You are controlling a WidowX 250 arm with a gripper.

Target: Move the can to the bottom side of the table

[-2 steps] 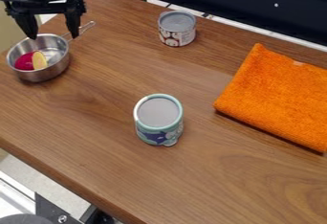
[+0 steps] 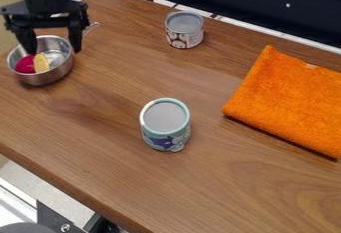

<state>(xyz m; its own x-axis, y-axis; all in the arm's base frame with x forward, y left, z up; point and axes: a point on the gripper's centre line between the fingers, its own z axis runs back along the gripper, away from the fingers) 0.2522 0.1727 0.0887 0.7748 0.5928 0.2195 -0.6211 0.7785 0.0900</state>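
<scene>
No text, label, brand, number or sign can be read; whatever may be printed on the things on the surface (image 2: pixel 100 142) cannot be made out.

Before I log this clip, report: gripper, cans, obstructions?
Gripper open, empty. Teal-rimmed can upright, mid-table. Other can upright, near far edge. Possible snag: pot beneath gripper.
</scene>
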